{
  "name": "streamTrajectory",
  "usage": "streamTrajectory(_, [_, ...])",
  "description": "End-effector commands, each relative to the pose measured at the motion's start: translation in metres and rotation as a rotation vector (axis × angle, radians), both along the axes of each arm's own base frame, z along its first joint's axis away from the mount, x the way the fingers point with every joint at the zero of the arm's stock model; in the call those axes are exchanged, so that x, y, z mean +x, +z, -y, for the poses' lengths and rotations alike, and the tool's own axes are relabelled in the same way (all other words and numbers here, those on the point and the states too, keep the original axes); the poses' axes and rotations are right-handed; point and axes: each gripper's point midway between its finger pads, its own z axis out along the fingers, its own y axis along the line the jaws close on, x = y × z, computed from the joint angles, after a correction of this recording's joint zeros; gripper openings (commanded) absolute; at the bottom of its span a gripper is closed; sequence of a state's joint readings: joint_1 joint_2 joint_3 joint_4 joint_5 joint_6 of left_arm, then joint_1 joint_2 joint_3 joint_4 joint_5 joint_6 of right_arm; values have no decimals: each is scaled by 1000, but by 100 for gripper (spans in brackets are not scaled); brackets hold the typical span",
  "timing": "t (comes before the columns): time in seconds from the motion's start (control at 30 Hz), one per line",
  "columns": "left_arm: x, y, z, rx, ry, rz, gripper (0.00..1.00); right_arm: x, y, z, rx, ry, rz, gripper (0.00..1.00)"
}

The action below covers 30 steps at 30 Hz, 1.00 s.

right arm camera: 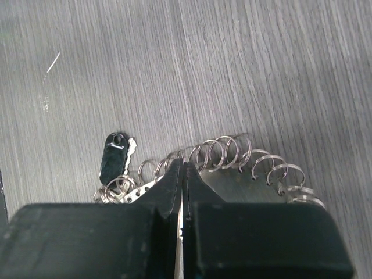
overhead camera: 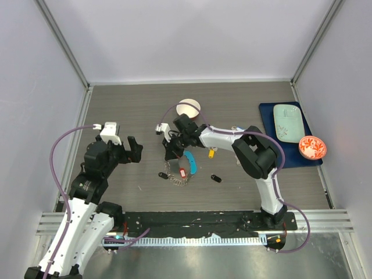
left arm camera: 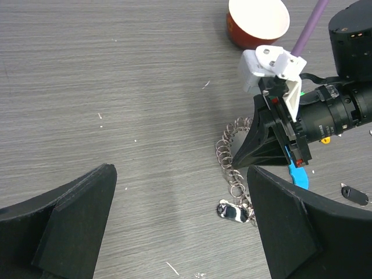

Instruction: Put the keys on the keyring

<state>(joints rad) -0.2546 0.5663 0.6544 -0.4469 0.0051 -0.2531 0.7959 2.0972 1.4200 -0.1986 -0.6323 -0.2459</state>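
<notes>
Where the keyring lies: the keyring [overhead camera: 176, 178], a coil of silvery wire loops, lies flat on the middle of the bench [overhead camera: 128, 110]; its curved blue tag [overhead camera: 190, 161] sits on the coil's right side.
Keys counted: four can be made out.
Red: one red-tagged key [overhead camera: 182, 172], among the loops and just beside the blue tag.
Yellow: one yellow-tagged key [overhead camera: 212, 153], to the right of the coil and apart from it, close under the right arm.
Black: two. The first black-tagged key [right arm camera: 113, 156] lies at the coil's left end, touching a small bunch of split rings [right arm camera: 119, 186]. The second black-tagged key [overhead camera: 215, 178] lies alone, well to the right of the coil.
Right side: the right claw [right arm camera: 182, 185] is clenched, its tips down among the wire loops. A thin silver sliver shows in the seam between the fingers, but I cannot tell what it is.
Left side: the left claw [overhead camera: 132, 150] is released, jaws spread wide, and hangs left of the keyring touching nothing.
Bowls: two. One white bowl [overhead camera: 188, 107] with a red outside stands behind the keyring toward the far edge. One red patterned bowl [overhead camera: 312, 147] sits on the near right corner of the blue mat [overhead camera: 266, 116].
Mat: one, by the bench's right edge, also bearing one pale green dish [overhead camera: 289, 122].
</notes>
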Motion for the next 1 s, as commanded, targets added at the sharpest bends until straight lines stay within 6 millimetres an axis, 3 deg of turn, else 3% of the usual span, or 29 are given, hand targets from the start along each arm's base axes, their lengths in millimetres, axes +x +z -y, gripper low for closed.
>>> streamTrajectory(0.0, [1, 25, 3, -7, -31, 94, 100, 6, 72, -14, 162, 20, 146, 1])
streamTrajectory(0.27, [-1, 38, 18, 3, -148, 216, 100, 4, 96, -14, 261, 37, 235, 1])
streamTrajectory(0.43, [-7, 44, 31, 20, -254, 280, 100, 6, 132, -8, 379, 20, 292, 1])
streamTrajectory(0.57, [-8, 53, 40, 29, -322, 356, 91, 5, 160, -1, 465, 7, 327, 1])
streamTrajectory(0.63, [-5, 49, 45, 41, -351, 363, 90, 3, 168, 4, 481, 11, 335, 1])
streamTrajectory(0.73, [5, 43, 50, 57, -396, 359, 86, 2, 175, 8, 504, 10, 354, 1])
streamTrajectory(0.77, [4, 48, 60, 28, -456, 370, 85, 2, 176, 10, 512, 12, 353, 1])
streamTrajectory(0.83, [12, 39, 62, -37, -496, 307, 83, 2, 177, 13, 527, 7, 349, 1])
streamTrajectory(0.87, [5, 50, 75, -79, -608, 361, 83, 3, 179, 16, 535, 8, 349, 1])
streamTrajectory(0.93, [11, 60, 76, -152, -670, 414, 83, 3, 179, 18, 546, 6, 347, 1])
streamTrajectory(0.97, [8, 55, 78, -181, -708, 415, 84, 2, 183, 20, 553, 7, 355, 1])
